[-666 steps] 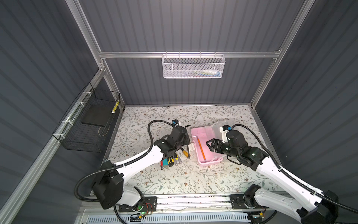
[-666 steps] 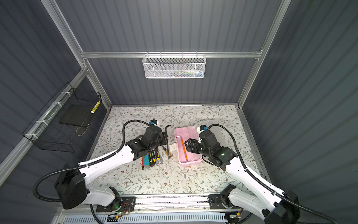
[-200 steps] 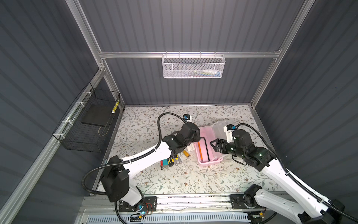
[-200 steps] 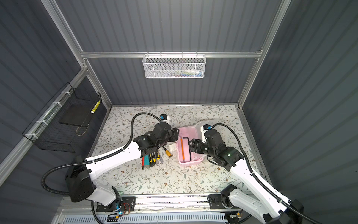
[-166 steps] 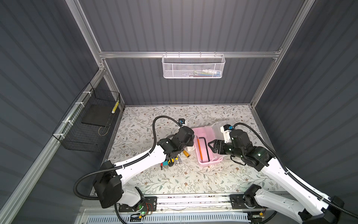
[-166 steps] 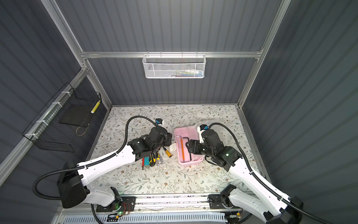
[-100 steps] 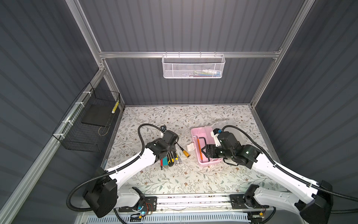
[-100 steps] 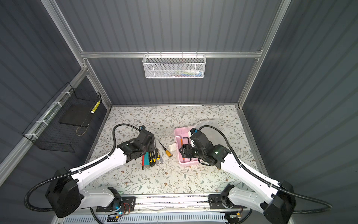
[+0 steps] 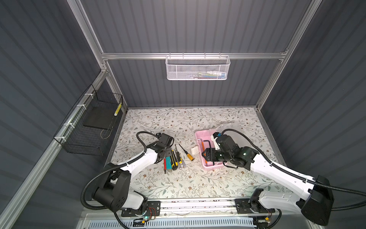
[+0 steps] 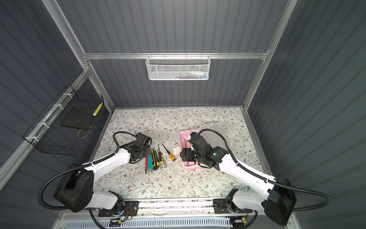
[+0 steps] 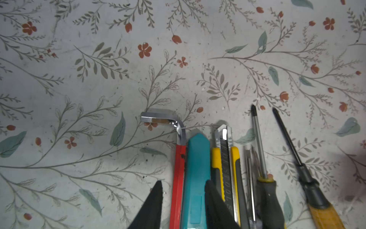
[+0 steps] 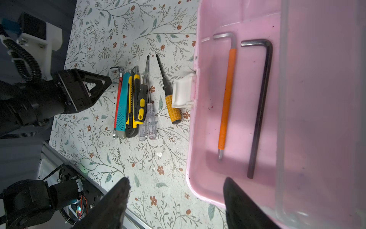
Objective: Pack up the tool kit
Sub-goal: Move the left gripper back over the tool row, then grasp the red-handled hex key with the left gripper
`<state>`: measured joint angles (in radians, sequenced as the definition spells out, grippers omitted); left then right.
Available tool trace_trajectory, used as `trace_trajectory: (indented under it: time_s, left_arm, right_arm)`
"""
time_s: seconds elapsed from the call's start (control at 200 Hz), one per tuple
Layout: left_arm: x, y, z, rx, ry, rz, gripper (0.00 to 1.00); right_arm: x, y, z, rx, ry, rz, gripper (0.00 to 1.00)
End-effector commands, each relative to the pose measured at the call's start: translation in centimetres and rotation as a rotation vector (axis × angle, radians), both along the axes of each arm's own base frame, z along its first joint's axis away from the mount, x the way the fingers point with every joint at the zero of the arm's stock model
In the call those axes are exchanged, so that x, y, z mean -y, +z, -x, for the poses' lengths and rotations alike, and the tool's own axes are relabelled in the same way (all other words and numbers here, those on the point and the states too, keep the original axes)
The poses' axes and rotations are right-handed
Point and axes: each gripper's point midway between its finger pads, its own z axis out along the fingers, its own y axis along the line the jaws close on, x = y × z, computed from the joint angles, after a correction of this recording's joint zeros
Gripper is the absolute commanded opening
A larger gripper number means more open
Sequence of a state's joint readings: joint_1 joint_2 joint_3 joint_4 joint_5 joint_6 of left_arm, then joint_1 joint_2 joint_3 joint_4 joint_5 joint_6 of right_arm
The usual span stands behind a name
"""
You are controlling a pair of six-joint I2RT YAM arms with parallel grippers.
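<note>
The left gripper (image 11: 183, 182) hangs low over the loose tools on the floral-patterned tabletop (image 11: 99, 79). Its black fingers are parted and clamp nothing, with the red-sleeved steel hex key (image 11: 178, 174) and teal plastic utility knife (image 11: 198, 162) lying between them. The right gripper (image 12: 176, 179) is spread wide and empty well above the small rectangular pink plastic case (image 12: 193, 138), and ahead of its tips, inside the case, an orange-sleeved hex key (image 12: 227, 95) and a black hex key (image 12: 261, 111) lie side by side, the frosted clear lid (image 12: 320, 99) open past them.

Floral tabletop (image 9: 178, 182) — tools (image 9: 174, 159) in a row (side by side), pink case (image 9: 200, 136) beside them.
</note>
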<state>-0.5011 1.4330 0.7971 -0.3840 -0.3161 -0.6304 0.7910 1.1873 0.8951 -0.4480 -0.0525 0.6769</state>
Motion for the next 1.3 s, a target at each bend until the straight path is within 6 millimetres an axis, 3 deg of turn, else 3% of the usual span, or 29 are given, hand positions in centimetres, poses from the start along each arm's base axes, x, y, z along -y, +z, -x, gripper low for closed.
trace_trajectory:
  time_s: [0.0, 0.39, 1.296]
  left_arm:
    - [-0.2, -1.1, 0.1, -0.022, -0.015, 0.007, 0.34]
    - [-0.6, -3.8, 0.8, -0.092, -0.005, -0.003, 0.27]
    - [-1.4, -5.0, 1.3, -0.138, 0.01, -0.056, 0.17]
  right_arm:
    - [0.3, -0.3, 0.1, 0.004, -0.02, 0.003, 0.75]
    - [0.8, -1.1, -0.2, 0.002, -0.046, 0.03, 0.76]
    - [0.9, -2.1, -0.3, 0.004, -0.044, 0.05, 0.77]
